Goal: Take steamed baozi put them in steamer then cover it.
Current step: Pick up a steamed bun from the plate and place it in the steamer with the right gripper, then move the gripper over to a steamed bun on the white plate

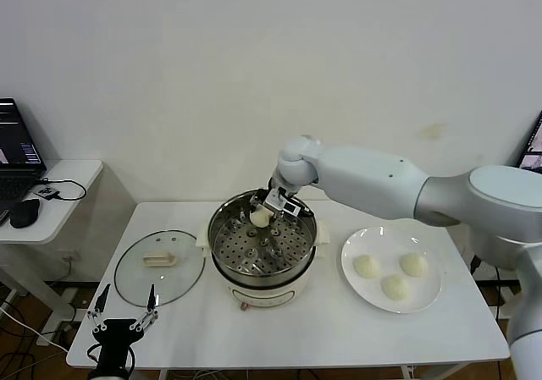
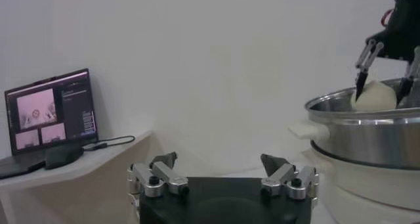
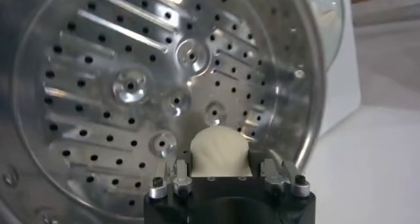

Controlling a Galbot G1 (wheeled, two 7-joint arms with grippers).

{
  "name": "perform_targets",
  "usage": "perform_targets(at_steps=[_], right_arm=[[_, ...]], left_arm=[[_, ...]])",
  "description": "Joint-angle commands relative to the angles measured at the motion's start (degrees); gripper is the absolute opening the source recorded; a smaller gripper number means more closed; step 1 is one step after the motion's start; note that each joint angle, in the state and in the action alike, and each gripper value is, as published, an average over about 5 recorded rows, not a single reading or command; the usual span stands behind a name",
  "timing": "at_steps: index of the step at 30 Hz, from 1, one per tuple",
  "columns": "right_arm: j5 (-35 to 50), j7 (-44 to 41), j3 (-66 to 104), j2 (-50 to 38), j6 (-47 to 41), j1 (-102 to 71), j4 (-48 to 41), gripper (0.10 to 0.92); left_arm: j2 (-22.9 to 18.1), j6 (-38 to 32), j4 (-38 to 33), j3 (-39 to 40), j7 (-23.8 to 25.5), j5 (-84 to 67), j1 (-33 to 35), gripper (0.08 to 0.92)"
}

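My right gripper point(image 1: 264, 213) is shut on a cream-white baozi point(image 1: 260, 217) and holds it over the far part of the steamer point(image 1: 222, 243), just above the perforated tray point(image 3: 131, 87). In the right wrist view the baozi point(image 3: 220, 152) sits between the jaws. In the left wrist view the same baozi point(image 2: 374, 95) shows above the steel rim point(image 2: 361, 110). Three more baozi point(image 1: 367, 267) point(image 1: 413, 264) point(image 1: 395, 288) lie on the white plate point(image 1: 356, 289) to the right. My left gripper point(image 1: 123, 311) is open and empty at the table's front left.
The glass lid point(image 1: 140, 280) with a cream handle lies flat on the table left of the steamer. A side table with a laptop point(image 1: 17, 156) and a mouse stands at the far left. The wall is close behind the table.
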Motion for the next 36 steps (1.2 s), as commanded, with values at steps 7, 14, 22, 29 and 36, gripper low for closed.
perform_targets(at_steps=[7, 14, 22, 29, 36], right_arm=[[-5.92, 2.46, 1.19, 1.9, 4.97, -2.96, -5.56, 0.613], [-1.52, 1.68, 1.9, 0.3, 3.11, -1.03, -2.45, 0.793], [18.58, -6.97, 1.33, -9.75, -17.72, 8.16, 13.67, 0.823], [21.05, -8.2, 0.3, -24.79, -32.32, 13.67, 25.47, 0.823], [23.46, -6.37, 1.46, -43.14, -38.3, 11.96, 35.31, 0.823]], left_arm=[[0.11, 0.02, -0.01, 0.02, 0.05, 0.19, -0.1, 0.823], [0.19, 0.03, -0.22, 0.04, 0.07, 0.21, 0.02, 0.823], [0.84, 0.0, -0.36, 0.01, 0.18, -0.02, 0.02, 0.823], [1.46, -0.04, 0.06, -0.02, 0.41, -0.31, -0.08, 0.823], [2.48, 0.17, -0.05, -0.8, 0.75, -1.12, -0.42, 0.823]])
